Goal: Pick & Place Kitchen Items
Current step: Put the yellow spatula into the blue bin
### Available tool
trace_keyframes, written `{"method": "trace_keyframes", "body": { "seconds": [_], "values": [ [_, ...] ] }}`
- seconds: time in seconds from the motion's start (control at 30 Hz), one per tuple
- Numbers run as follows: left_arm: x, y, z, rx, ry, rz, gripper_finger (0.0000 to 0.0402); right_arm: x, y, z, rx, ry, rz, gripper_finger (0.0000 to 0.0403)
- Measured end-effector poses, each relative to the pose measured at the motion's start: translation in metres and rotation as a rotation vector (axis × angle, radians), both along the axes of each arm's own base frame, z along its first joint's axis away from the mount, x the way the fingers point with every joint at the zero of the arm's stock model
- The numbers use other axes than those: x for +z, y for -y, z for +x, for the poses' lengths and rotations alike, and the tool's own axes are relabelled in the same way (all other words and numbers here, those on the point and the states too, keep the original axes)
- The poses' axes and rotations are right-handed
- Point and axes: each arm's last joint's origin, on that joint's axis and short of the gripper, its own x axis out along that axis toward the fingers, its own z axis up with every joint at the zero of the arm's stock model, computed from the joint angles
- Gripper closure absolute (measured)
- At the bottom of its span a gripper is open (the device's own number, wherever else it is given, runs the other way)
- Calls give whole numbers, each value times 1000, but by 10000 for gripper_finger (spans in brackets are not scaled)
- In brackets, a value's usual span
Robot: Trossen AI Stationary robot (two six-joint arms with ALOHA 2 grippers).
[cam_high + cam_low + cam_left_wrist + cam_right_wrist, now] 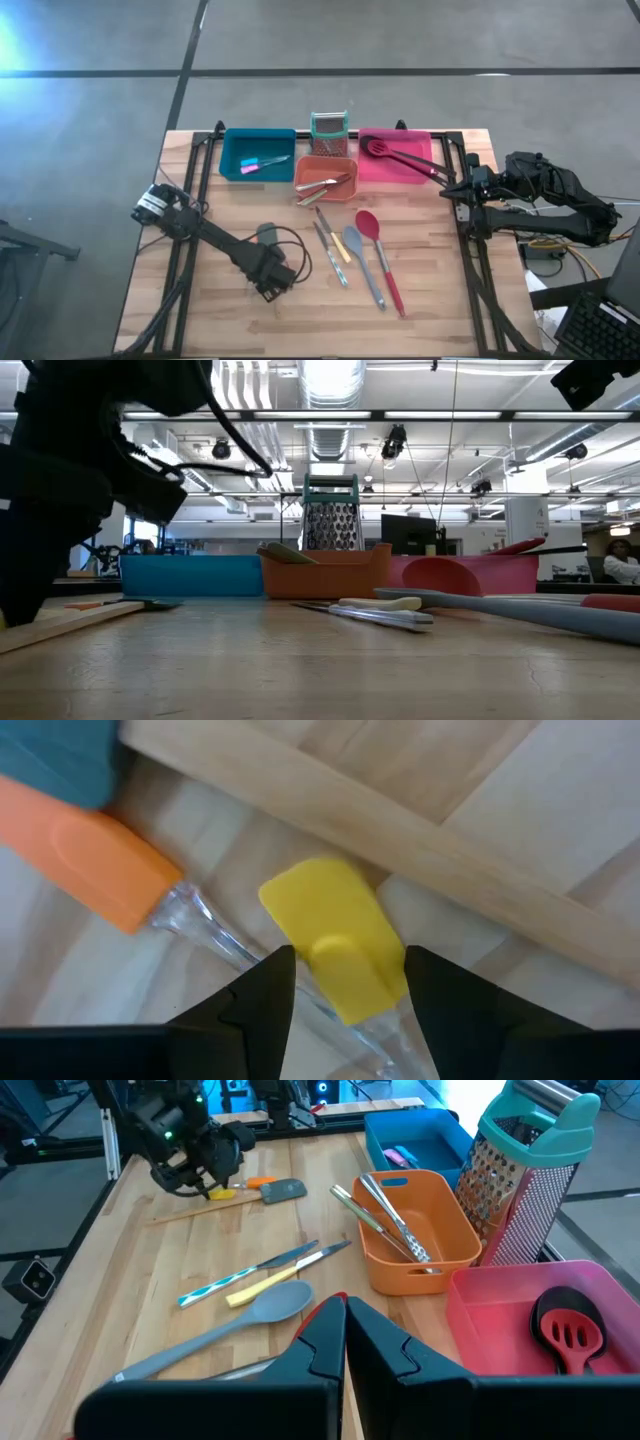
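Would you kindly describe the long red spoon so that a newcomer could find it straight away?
Start at the pink bin at the table's back right, then look in front of it at the loose utensils on the bare wood. The red spoon is the rightmost one, beside a grey spoon; it alone is red.

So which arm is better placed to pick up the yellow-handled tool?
Left. The left gripper is low over the table with open jaws either side of the yellow-handled tool, while the right gripper waits shut near the pink bin.
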Motion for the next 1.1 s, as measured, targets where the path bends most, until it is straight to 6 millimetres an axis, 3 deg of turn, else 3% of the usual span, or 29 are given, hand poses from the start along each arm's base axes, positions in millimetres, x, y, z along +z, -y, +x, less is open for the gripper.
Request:
{"method": "trace_keyframes", "body": {
  "seconds": [0.23,0.4,0.53,0.73,0.83,0.9,0.93,1.1],
  "values": [
    [-12,-7,-3,-4,-1,-57,173,0,0,0,0,0,0,394],
    [-17,-14,-3,-4,-8,-64,175,0,0,0,0,0,0,394],
    [-19,-18,-2,2,-15,-63,216,0,0,0,0,0,0,394],
    [-19,-20,-1,36,-22,-54,325,0,0,0,0,0,0,394],
    [-19,-20,-2,40,-23,-56,326,0,0,0,0,0,0,394],
    [-16,-21,-3,40,-26,-57,354,0,0,0,0,0,0,394],
    [-12,-21,-3,44,-22,-62,370,0,0,0,0,0,0,394],
    [12,-22,-6,59,28,-70,368,0,0,0,0,0,0,394]
  ]
}}
